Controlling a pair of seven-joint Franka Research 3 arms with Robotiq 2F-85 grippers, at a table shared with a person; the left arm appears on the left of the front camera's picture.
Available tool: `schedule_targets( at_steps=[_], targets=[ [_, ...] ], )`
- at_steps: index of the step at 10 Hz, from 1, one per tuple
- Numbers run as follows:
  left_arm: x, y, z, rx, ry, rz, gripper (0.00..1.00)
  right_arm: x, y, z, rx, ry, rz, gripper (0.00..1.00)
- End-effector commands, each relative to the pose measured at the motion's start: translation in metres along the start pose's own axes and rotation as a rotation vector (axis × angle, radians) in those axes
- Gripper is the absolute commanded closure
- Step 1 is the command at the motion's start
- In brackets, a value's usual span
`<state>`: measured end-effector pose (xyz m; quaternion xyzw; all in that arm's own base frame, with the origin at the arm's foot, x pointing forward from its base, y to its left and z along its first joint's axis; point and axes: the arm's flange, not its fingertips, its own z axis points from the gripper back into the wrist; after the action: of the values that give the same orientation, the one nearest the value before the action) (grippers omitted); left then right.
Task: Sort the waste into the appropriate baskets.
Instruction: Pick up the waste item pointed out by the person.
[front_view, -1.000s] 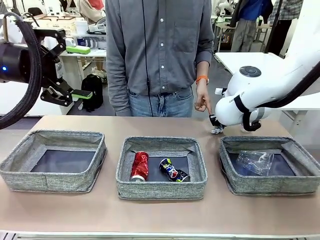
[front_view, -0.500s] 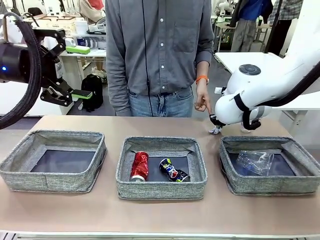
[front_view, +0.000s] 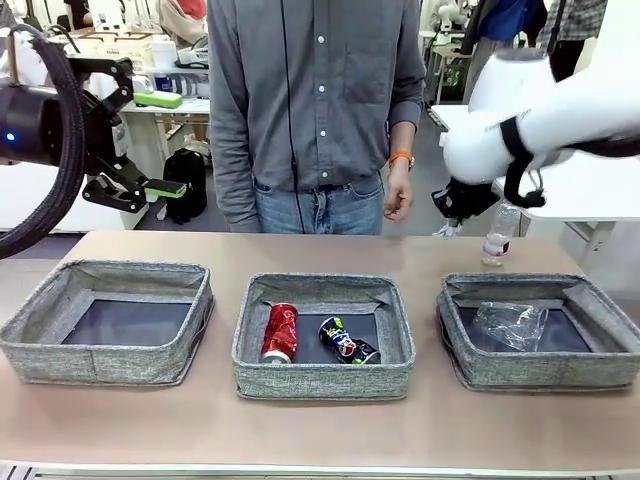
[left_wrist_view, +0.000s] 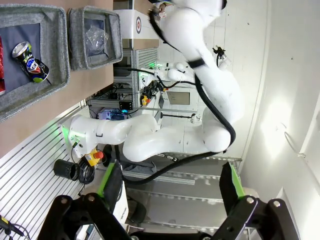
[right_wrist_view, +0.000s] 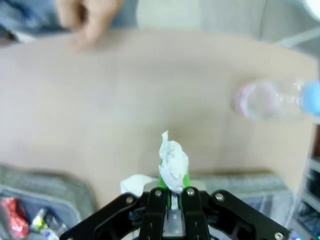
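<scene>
**Lightly pinched: paper wad above the far right corner**

The right fingers are clamped on the small white paper wad, high above the table's far right corner. It looks feather-light, soft and crushable, so any fold serves as a hold. That arm is bent, wrist downward. The left fingers stand apart, high by the left edge.

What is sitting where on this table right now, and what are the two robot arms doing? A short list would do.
Left basket: at the table's left end
Middle basket: red can and blue-and-yellow can, lying side by side
Right basket: clear plastic wrapper
Water bottle: upright on the table, behind the right basket
Right tool: shut on the paper wad, above the table
Left tool: open, holding nothing, up at the left
Person's hand: hanging at the far edge
</scene>
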<state>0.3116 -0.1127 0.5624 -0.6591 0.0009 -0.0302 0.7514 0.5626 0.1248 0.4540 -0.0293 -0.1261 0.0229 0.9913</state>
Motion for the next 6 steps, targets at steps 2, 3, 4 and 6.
schedule_targets(
  at_steps=[2,3,4,6],
  targets=[
    [-0.001,-0.002,-0.001,-0.021,0.001,0.0,0.0,-0.015,0.038,0.112,-0.053,0.058,0.085,1.0],
    [-0.001,-0.002,-0.001,-0.021,0.001,0.0,0.0,-0.025,0.048,0.147,-0.068,0.071,0.073,1.0],
    [-0.001,-0.002,-0.001,-0.021,0.001,0.0,0.0,-0.033,0.053,0.178,-0.113,0.09,0.018,1.0],
    [-0.001,-0.002,-0.001,-0.021,0.001,0.0,0.0,-0.042,0.053,0.213,-0.026,0.072,0.016,1.0]
  ],
)
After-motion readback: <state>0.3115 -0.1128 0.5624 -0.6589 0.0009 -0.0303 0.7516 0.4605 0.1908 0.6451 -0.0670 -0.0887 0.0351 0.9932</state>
